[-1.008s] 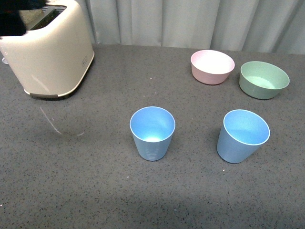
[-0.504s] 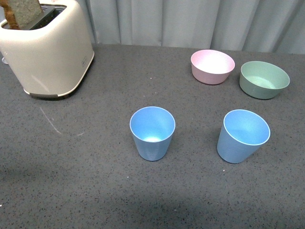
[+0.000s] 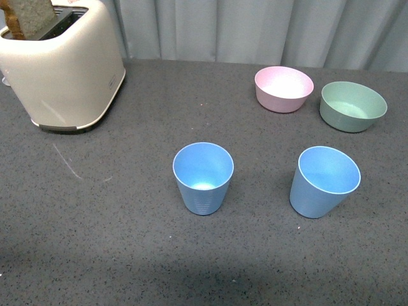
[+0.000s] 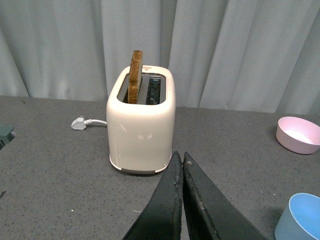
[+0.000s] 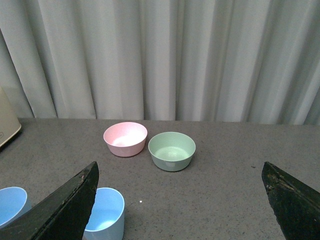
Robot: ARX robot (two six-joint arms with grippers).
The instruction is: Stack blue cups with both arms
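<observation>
Two light blue cups stand upright and apart on the dark grey table: one in the middle (image 3: 203,177), the other to its right (image 3: 325,181). Neither arm shows in the front view. In the left wrist view my left gripper (image 4: 180,156) is shut with nothing between its black fingers, above the table in front of the toaster; one blue cup (image 4: 301,218) shows at the picture's edge. My right gripper (image 5: 179,165) is wide open and empty, above the table. Beside its one finger (image 5: 70,205) stands a blue cup (image 5: 106,215), with the other cup (image 5: 11,204) beyond it.
A cream toaster (image 3: 64,64) with a slice of toast (image 4: 135,75) stands at the back left, its white plug (image 4: 79,122) lying beside it. A pink bowl (image 3: 284,88) and a green bowl (image 3: 353,106) sit at the back right. A grey curtain closes the far edge.
A dark blurred shape over the toaster's top a second ago has left the front view, and the toast now shows. The cups and bowls have not moved.
</observation>
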